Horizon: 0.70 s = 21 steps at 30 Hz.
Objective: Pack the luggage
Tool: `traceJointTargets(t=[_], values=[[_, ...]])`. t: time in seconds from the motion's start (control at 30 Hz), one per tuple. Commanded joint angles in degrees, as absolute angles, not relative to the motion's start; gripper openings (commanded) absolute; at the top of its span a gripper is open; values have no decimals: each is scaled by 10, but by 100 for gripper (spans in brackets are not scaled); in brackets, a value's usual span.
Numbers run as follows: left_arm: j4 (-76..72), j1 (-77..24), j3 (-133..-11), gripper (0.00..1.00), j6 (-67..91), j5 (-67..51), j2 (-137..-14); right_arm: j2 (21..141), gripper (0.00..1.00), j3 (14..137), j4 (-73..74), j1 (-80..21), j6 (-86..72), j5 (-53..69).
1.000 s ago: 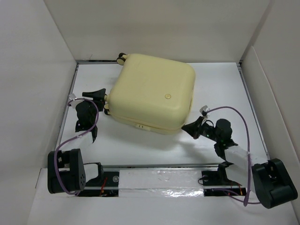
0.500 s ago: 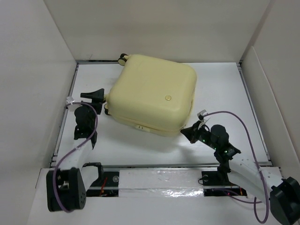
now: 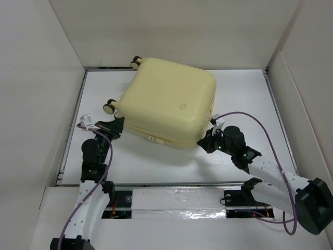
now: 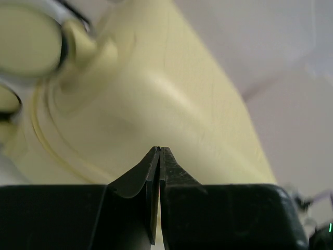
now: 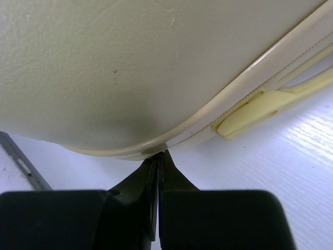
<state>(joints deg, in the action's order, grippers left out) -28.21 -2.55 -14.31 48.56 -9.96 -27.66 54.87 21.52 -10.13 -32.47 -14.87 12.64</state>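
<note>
Luggage [image 3: 169,101] looked rigid, slick, bulky, so seam [image 5: 208,124] judged best purchase. Left gripper [image 3: 120,121] and right gripper [image 3: 201,145] both fully closed, empty, tips at shell.

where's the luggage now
Top view: the luggage lies closed at the back centre of the table, shut jaws of the left arm at its near-left corner, of the right arm at its near-right.
</note>
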Motion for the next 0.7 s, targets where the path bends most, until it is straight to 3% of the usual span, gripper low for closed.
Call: traceJointTargets(t=[0.0, 0.17, 0.27, 0.43, 0.67], values=[[-256, -79, -118, 0, 411, -185, -250, 562, 0, 279, -128, -291, -120, 89], [-298, -169, -63, 0, 381, -195, -264, 576, 0, 323, -121, -241, -100, 123], [-375, -270, -43, 0, 384, -152, -332, 595, 0, 352, -108, -223, -93, 133], [-455, -550, -156, 0, 340, 90, -570, 615, 0, 357, -92, -217, -93, 152], [-527, -548, -289, 0, 323, 56, -773, 563, 0, 288, -97, -217, -107, 151]])
